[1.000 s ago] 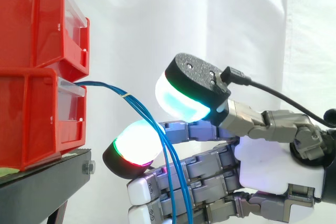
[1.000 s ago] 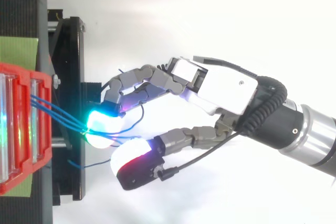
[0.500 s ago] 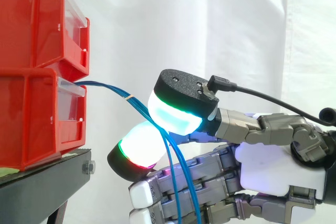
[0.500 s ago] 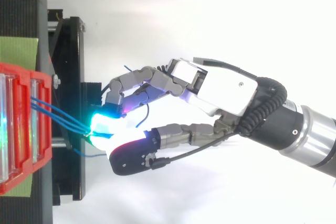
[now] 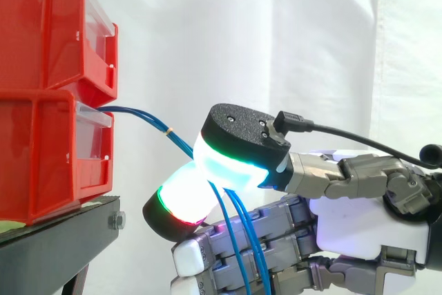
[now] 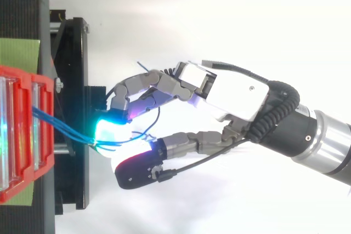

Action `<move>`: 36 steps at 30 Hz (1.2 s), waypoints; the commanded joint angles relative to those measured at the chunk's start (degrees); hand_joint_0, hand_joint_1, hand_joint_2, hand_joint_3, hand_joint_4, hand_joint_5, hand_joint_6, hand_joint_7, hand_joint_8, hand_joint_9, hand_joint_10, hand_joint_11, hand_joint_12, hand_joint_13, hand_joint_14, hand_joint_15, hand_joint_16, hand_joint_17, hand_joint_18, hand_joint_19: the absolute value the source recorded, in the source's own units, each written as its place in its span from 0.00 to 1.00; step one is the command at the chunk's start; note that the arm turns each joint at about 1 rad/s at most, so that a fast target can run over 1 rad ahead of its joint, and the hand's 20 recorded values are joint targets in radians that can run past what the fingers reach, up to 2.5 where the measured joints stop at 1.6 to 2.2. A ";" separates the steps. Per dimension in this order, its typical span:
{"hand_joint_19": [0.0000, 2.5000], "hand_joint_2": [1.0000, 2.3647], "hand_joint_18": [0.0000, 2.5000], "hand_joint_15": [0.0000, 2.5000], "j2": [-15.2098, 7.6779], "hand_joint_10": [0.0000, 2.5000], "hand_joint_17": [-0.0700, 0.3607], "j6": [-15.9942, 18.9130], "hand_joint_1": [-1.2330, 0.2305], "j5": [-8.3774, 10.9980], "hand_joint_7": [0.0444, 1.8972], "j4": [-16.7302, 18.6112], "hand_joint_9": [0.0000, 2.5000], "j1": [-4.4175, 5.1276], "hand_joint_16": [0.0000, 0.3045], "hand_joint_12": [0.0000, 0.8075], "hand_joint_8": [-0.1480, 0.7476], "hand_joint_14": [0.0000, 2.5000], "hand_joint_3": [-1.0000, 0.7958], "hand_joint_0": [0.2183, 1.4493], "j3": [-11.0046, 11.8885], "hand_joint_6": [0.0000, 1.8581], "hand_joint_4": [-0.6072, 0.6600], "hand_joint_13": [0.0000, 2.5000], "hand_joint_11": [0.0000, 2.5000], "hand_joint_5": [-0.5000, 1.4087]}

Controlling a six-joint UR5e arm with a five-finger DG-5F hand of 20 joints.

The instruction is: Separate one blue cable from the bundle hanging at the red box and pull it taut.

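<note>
A: Behind, a white curtain [image 5: 290, 25]; at the left, red bins [image 5: 48, 32] stacked on a black stand [image 5: 62, 236]. And the blue cables [image 5: 148, 121], where exactly?

B: Coming out at the front of the lower red box [image 5: 41, 157], sloping down to the right, passing between two glowing pads, then hanging loose in front of the lower fingers.

A: And the hand [image 5: 359, 219]?

B: Closed in a pinch: thumb pad [image 5: 231, 164] pressed down on one fingertip pad [image 5: 183, 195], with the cables between. Other fingers bent below, apparently holding nothing.

A: Which step, then?

B: Most likely the grasp, just completed. Impossible to tell whether one strand or several inside the pinch; below it, several strands side by side. Not yet taut, judging by the curve near the box.

A: Next move?

B: By judgement: first to make sure of one strand alone, then to draw away from the box with a firm pinch until straight. Some risk of slipping, or of dragging the whole bundle.

A: Compared with one second ago?

B: Then a clear gap between the pads, thumb raised; now lowered and touching. In the top view, strands at the box more gathered than before.
</note>
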 commanded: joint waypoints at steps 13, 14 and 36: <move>0.20 0.00 0.28 0.18 0.09 0.01 0.37 3.09 0.24 -0.03 0.50 -3.70 0.37 0.00 0.13 0.39 0.46 0.01 0.28 0.33 0.00 0.50 0.55 0.34 0.31 0.15; 0.20 0.00 0.28 0.18 0.09 0.01 0.38 3.61 0.25 -0.03 0.50 -3.96 0.37 0.00 0.13 0.39 0.46 0.01 0.28 0.32 0.00 0.50 0.55 0.34 0.31 0.15; 0.22 0.01 0.28 0.19 2.72 0.01 0.39 7.39 0.44 -1.18 0.49 -10.12 0.37 -0.26 0.14 0.43 0.50 0.01 0.35 0.34 0.00 0.49 0.56 0.34 0.31 0.14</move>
